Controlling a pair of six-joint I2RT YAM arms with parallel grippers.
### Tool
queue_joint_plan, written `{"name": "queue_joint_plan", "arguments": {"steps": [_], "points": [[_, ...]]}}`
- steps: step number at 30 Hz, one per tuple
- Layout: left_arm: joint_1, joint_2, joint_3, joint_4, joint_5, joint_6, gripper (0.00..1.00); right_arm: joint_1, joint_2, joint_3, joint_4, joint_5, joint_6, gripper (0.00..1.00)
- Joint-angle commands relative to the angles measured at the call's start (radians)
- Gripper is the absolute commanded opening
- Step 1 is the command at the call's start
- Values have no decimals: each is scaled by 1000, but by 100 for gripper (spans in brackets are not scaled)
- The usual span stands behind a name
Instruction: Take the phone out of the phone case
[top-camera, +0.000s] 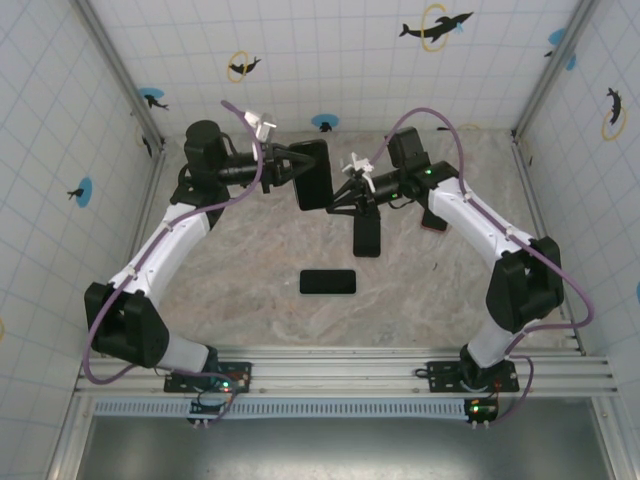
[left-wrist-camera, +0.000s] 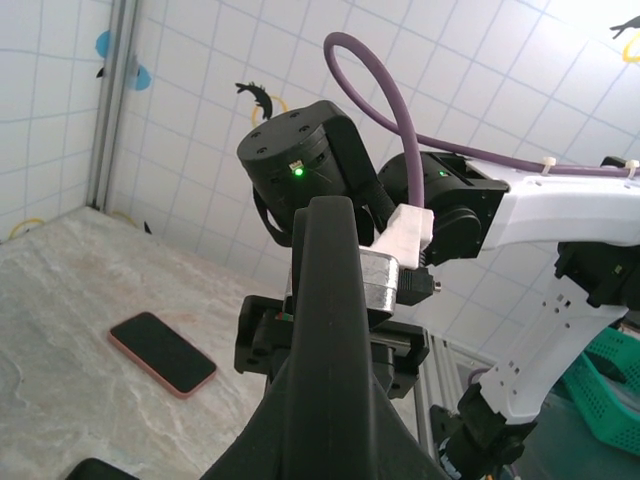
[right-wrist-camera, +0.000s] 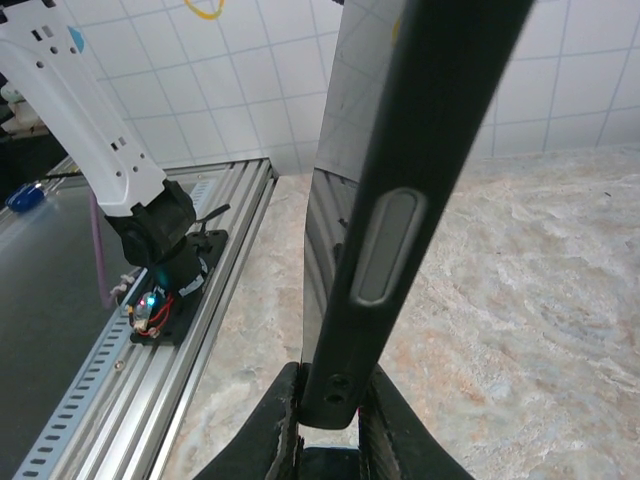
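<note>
While left claw (top-camera: 297, 166) grips — phone (top-camera: 313, 180) aloft;

We see the phone (right-wrist-camera: 400, 180) edge-on and upright.
Our right gripper (right-wrist-camera: 330, 388) pinches its lower end between 2 fingers (right-wrist-camera: 275, 440); 1 oblong side button (right-wrist-camera: 388, 245) faces us, marble table (right-wrist-camera: 540, 300) behind.

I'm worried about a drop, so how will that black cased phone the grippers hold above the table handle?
The black cased phone is probably stiff: its edge runs straight. Its glossy face looks slippery. Pinched at one narrow end by the right gripper, it might pivot.
</note>
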Motion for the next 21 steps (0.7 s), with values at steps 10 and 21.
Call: {"name": "queue_joint_plan", "arguments": {"steps": [10, 21], "points": [[2, 3, 23, 63, 46, -58, 0, -16, -9, 34, -98, 1, -88, 19], [2, 10, 25, 48, 39, -26, 0, -24, -41, 2, -47, -64, -49, 25]]}}
